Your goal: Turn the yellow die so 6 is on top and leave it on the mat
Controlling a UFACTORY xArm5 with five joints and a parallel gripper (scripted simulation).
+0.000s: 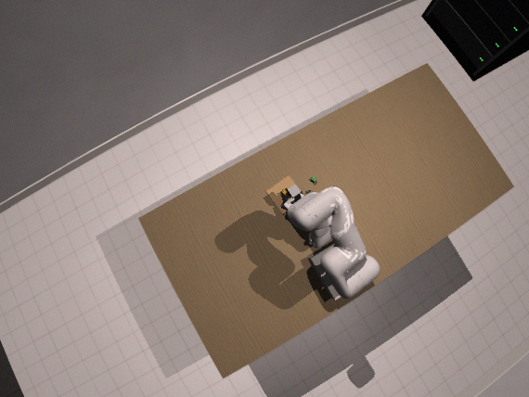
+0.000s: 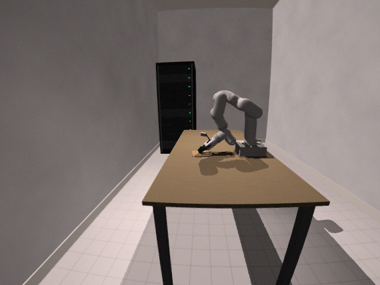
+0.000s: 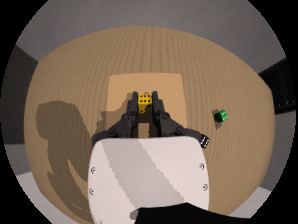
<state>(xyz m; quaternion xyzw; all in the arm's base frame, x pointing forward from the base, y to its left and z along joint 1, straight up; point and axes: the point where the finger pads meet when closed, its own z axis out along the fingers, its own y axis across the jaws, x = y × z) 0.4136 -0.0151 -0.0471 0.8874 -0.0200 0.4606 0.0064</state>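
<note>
In the wrist view, the gripper (image 1: 285, 197) (image 2: 200, 150) (image 3: 145, 98) grasps the yellow die (image 1: 284, 192) (image 3: 145, 102) over the mat (image 1: 289, 181) (image 2: 195, 153) (image 3: 145, 82); right of it sit a green die (image 1: 314, 179) (image 3: 222, 116) and a black one (image 3: 204, 141).

Wrist view: we see a yellow die (image 1: 284, 191) (image 3: 145, 103) with black pips on an orange-tan mat (image 1: 278, 185) (image 2: 195, 153) (image 3: 120, 82). From yellow, we get a green die (image 1: 314, 179) (image 3: 223, 115) at 3 o'clock, a black die (image 1: 309, 191) (image 3: 205, 141), white pips, at 4. Gripper (image 1: 284, 192) (image 2: 200, 150) (image 3: 145, 98): black fingers, whitish body. Table (image 1: 394, 139) (image 2: 233, 190) (image 3: 75, 75): brown, fine-lined grain. Top view, 1 o'clock: we have a black rack (image 1: 469, 70) (image 2: 158, 106) (image 3: 285, 85), green lights. Floor (image 1: 46, 255) (image 2: 93, 250): pale, square grid.
</note>
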